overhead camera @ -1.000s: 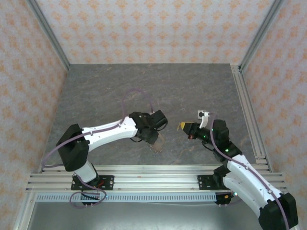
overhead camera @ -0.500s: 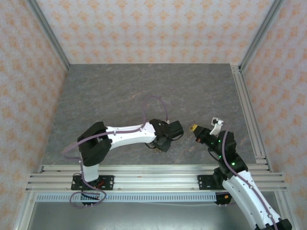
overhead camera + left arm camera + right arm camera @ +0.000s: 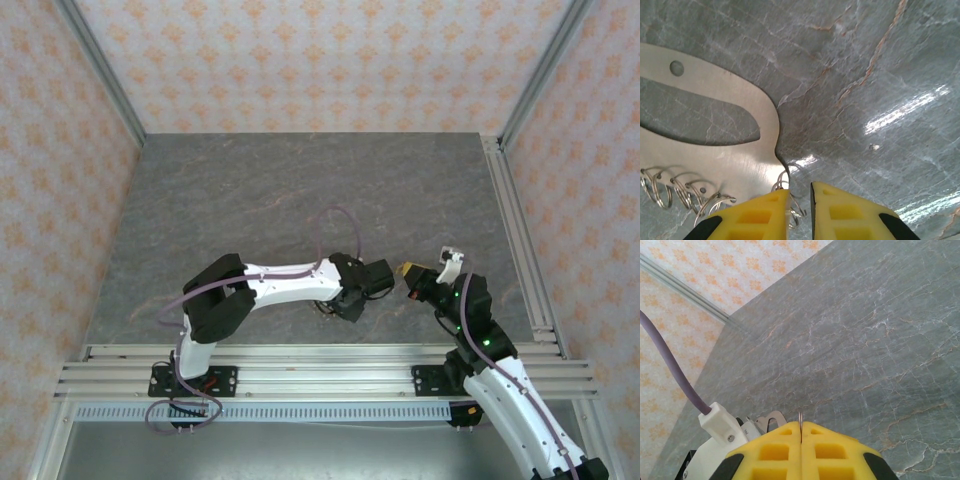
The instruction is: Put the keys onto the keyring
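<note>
At table's near edge, top view: left gripper (image 3: 338, 303) has swung right and now sits near right gripper (image 3: 409, 271).
Left wrist view: jaws narrowed around one wire loop of keyring (image 3: 783, 177) beside metal plate (image 3: 735, 155); firm pinch unconfirmed.
Right wrist view: pads shut on key (image 3: 800, 419), edge-on.
Judgement: left gripper's closing on keyring is imminent.

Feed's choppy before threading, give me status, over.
Left gripper narrowly apart around split ring on keyring plate, grip unclear. Right gripper shut on thin metal piece, likely key. No obstruction seen.
</note>
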Motion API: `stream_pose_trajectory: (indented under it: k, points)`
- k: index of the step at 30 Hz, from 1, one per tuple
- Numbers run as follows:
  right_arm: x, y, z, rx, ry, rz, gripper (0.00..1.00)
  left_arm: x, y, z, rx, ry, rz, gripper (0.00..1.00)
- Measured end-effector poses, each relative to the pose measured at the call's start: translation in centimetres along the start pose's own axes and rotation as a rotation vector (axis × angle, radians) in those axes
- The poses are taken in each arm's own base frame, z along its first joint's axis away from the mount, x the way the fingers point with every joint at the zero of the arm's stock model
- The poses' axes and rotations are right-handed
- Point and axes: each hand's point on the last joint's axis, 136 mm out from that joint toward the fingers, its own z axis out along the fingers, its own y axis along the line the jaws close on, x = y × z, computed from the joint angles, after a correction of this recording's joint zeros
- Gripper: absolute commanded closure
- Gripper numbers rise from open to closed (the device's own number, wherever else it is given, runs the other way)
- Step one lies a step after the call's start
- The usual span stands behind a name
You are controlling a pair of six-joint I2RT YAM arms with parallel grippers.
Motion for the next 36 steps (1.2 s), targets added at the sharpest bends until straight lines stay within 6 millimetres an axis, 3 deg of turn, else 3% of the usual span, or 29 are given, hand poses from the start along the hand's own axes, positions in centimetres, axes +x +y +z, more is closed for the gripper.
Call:
stream_pose_trajectory:
  k: [14,36]
  points:
    - [0.0,0.0,0.0,0.0,0.0,-0.008,1.0,1.6,0.5,0.8,-0.034,0.036,-0.02,0.85]
    - [0.0,0.0,0.0,-0.001,0.0,-0.015,1.0,2.4,1.5,1.2,-0.077,0.055,-0.022,0.88]
